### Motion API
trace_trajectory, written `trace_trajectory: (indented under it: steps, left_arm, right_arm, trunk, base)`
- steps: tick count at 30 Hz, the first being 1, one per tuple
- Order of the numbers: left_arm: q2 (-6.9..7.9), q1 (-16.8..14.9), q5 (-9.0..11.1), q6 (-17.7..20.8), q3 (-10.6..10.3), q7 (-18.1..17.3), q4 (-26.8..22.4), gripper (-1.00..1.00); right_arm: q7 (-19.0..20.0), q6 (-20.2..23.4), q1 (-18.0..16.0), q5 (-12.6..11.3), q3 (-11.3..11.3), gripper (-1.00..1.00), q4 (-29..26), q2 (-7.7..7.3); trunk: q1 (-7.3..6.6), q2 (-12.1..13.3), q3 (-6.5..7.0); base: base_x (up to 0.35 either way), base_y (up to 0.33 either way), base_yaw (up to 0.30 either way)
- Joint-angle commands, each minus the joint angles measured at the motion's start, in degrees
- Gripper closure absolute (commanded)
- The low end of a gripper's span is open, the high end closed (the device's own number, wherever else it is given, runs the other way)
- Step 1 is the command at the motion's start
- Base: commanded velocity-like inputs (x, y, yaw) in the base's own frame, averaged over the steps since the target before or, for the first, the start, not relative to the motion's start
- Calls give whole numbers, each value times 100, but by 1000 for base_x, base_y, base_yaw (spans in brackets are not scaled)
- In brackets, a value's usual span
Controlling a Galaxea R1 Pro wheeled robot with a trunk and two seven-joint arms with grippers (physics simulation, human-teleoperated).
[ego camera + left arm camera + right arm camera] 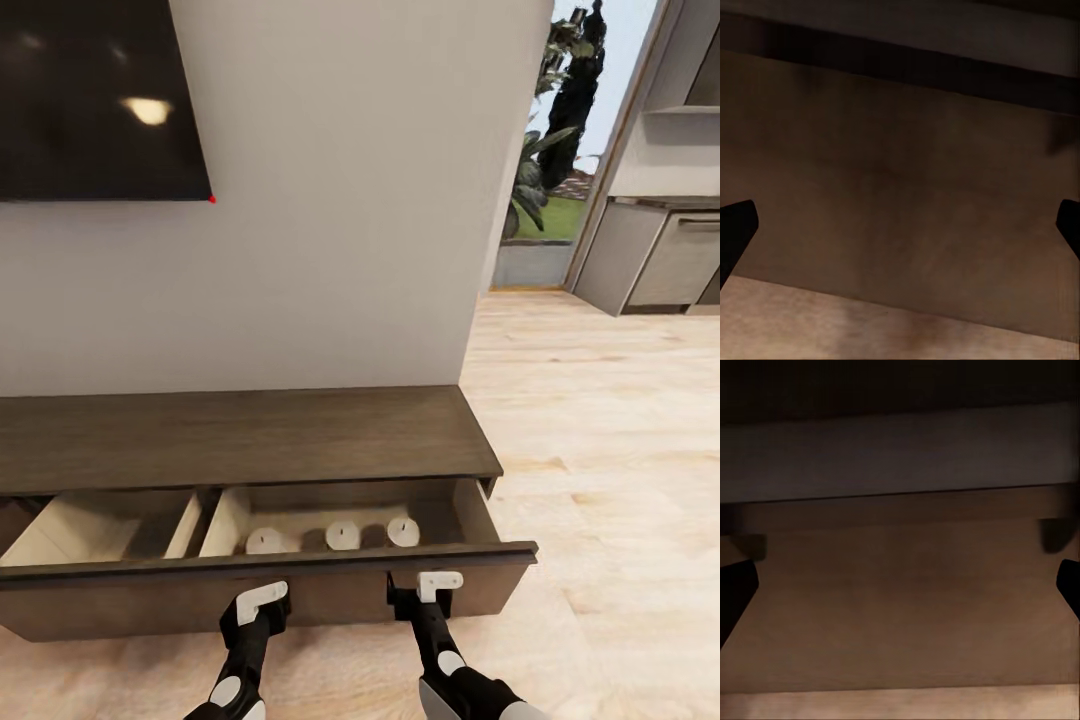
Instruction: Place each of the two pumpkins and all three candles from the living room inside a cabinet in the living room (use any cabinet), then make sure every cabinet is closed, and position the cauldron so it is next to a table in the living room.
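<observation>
You have both arms low in front of the cabinet (250, 435), and its long drawer (300, 585) is pulled out toward you. Three candles (343, 535) sit in a row in the right part of the drawer, near its front wall, each a little apart from the next. They are in there because the task wants them put away. The left part of the drawer looks bare as far as you can see, and the pumpkins are not in it. Your left gripper (262, 598) and your right gripper (432, 585) are both just in front of the drawer's dark front board, at about the same height, one on each side of the middle. That is a good spot for a push, since two hands on a wide drawer should keep it straight as it slides in. The left wrist view shows the brown board up close with the left fingers (735, 232) spread wide at the edges. The right wrist view shows the same board and the right fingers (736, 589) spread wide too. Nothing is held in either one. I cannot tell if the tips touch the board yet. The drawer is not shut, so I think closing it is your step now.
</observation>
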Motion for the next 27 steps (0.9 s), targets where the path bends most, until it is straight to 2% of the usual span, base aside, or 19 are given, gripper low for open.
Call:
trace_trajectory:
  steps: [1, 21, 27]
  left_arm:
    - [11, -7, 43, -28, -48, 42, -5, -100]
    - [17, -7, 43, -33, -48, 42, -9, -100]
    - [17, -7, 43, -37, -48, 42, -44, -100]
  right_arm:
    - [-48, -28, -8, -44, 14, -100, -1, -2]
    - [-48, -28, -8, -44, 14, -100, 6, -2]
    - [-47, -28, -7, -44, 15, -100, 6, -2]
  trunk:
    - [2, -2, -5]
    - [2, -2, -5]
    - [2, -2, -5]
  base:
    - [311, 0, 0]
    - [308, 0, 0]
    - [63, 0, 0]
